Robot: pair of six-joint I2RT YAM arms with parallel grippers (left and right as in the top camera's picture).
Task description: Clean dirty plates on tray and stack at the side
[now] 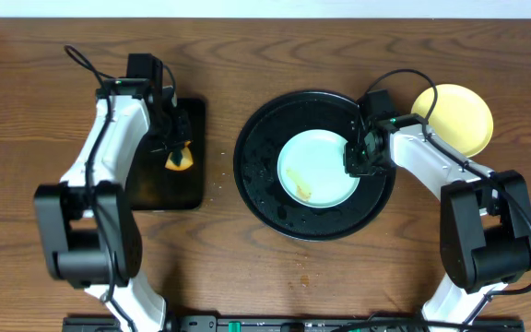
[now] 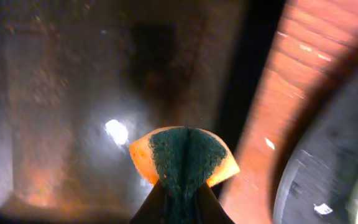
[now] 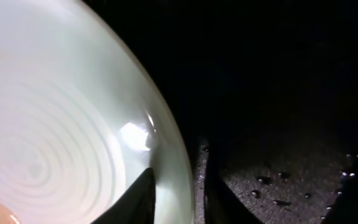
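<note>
A pale blue-white plate [image 1: 316,166] with a brown smear lies in the round black tray [image 1: 256,184]. My right gripper [image 1: 356,159] is at the plate's right rim. In the right wrist view its fingers [image 3: 176,193] are closing on the rim of the plate [image 3: 55,124], one inside and one outside, over the wet tray [image 3: 278,93]. A pale yellow plate [image 1: 459,115] lies on the table right of the tray. I see only these two plates. My left gripper [image 1: 175,152] is shut on an orange and green sponge [image 1: 179,162], which also shows in the left wrist view [image 2: 185,155].
A rectangular black tray [image 1: 159,189] lies at the left, under the sponge, and shows wet in the left wrist view [image 2: 73,93]. A strip of brown wooden table [image 2: 284,106] separates it from the round tray [image 2: 328,155].
</note>
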